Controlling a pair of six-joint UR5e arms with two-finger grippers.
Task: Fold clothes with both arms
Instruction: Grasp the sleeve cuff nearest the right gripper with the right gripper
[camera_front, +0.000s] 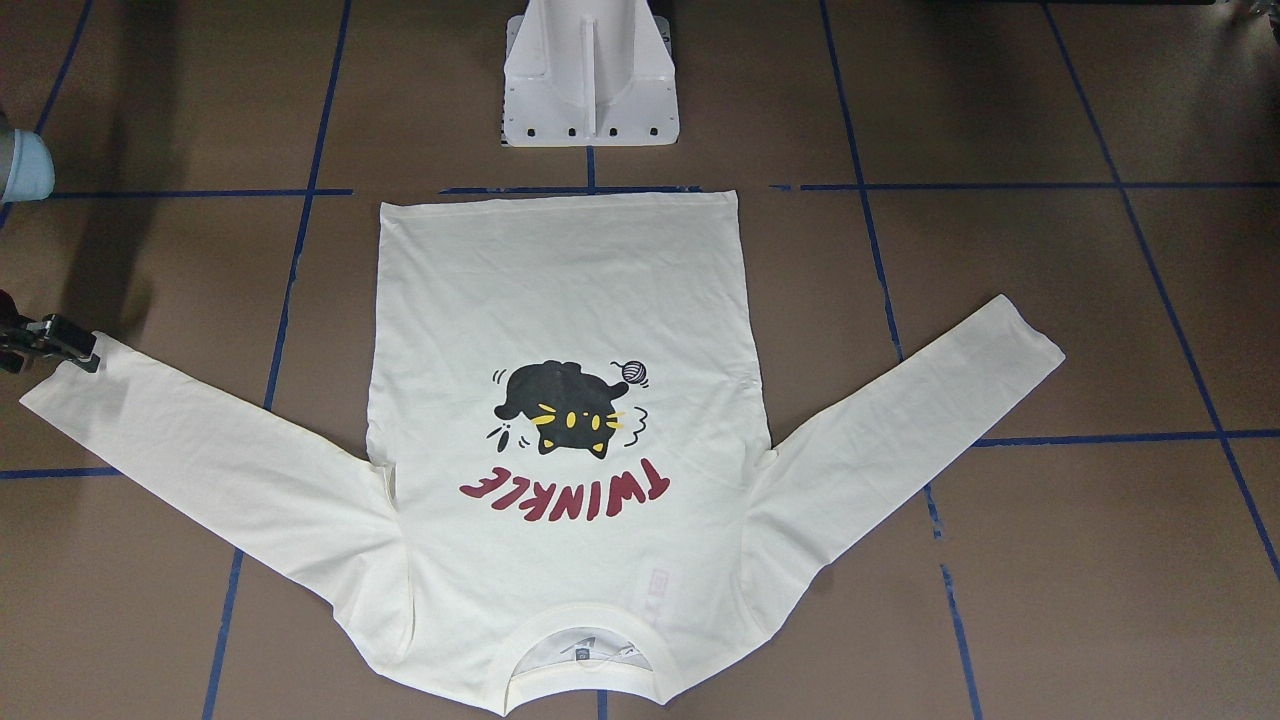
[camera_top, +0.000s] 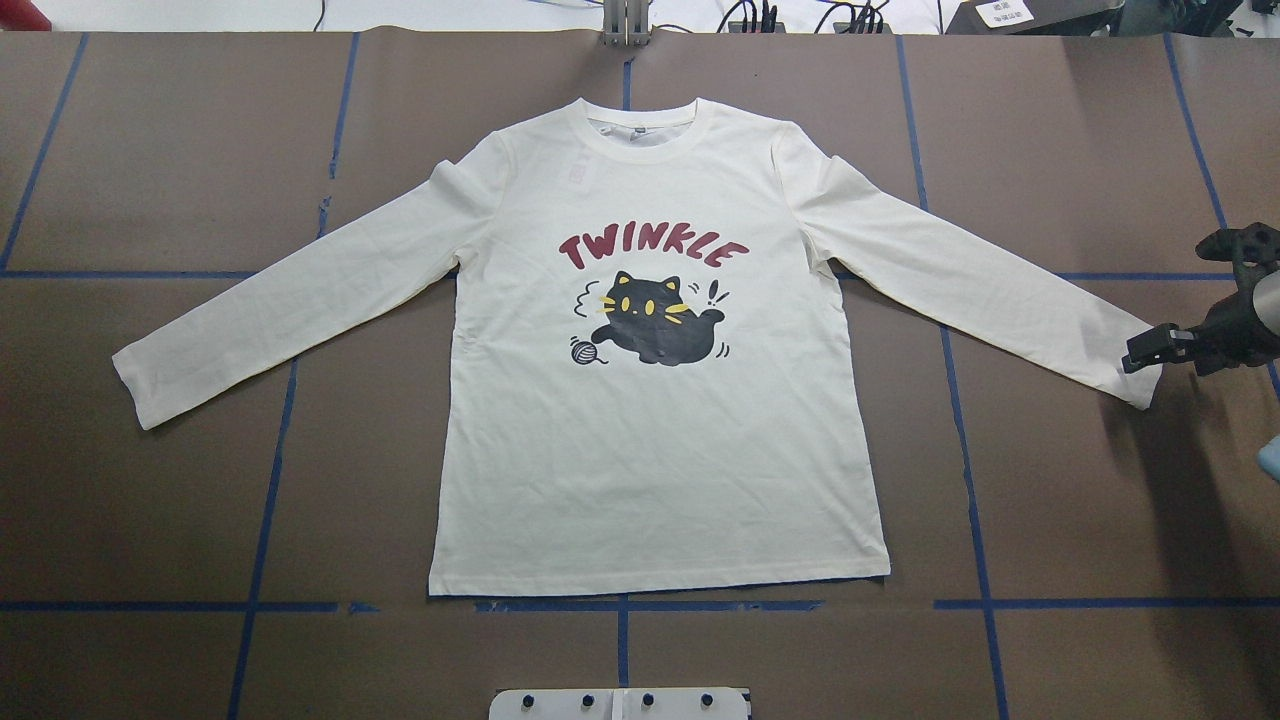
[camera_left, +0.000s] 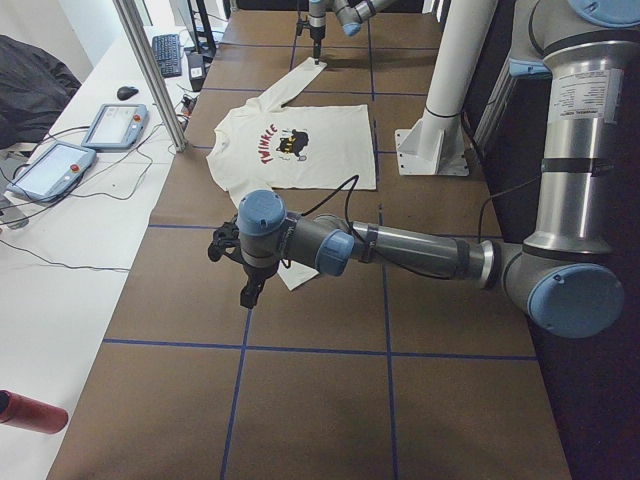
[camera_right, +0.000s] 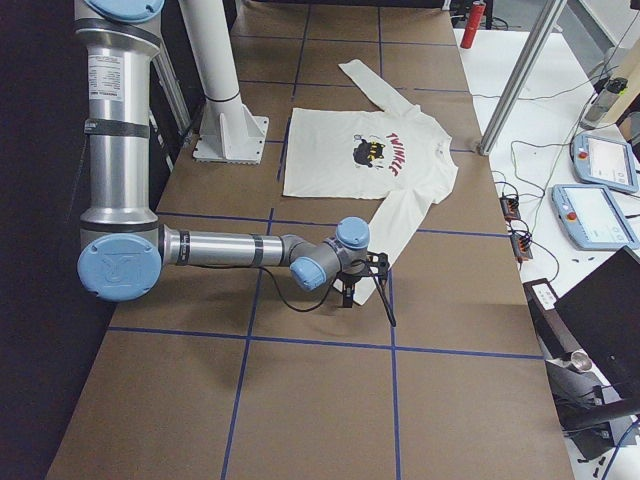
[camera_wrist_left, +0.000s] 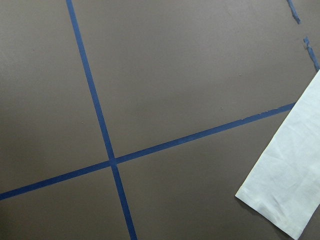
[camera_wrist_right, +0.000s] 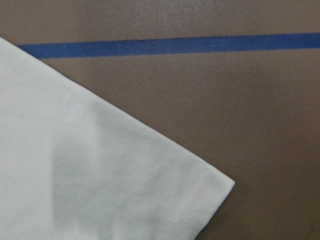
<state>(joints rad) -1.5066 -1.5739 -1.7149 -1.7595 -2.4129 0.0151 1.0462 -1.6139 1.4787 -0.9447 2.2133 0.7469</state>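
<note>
One shirt (camera_top: 655, 460) is laid flat mid-frame on the worktop (camera_top: 150, 520), the right claw (camera_top: 1142, 354) and left claw (camera_left: 249, 296) stationed near its cuffs; whether either is clenched cannot be told.

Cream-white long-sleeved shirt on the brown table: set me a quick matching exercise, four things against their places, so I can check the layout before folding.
Things:
1. dark red TWINKLE lettering
2. black cat print
3. straight bottom hem
4. black two-finger right gripper

Places:
A. at a sleeve cuff
B. nearest the white pedestal base
C. beside the grey yarn ball
D. between the ribbed collar and the cat print

Pairs: 1-D, 2-C, 3-B, 4-A.
</note>
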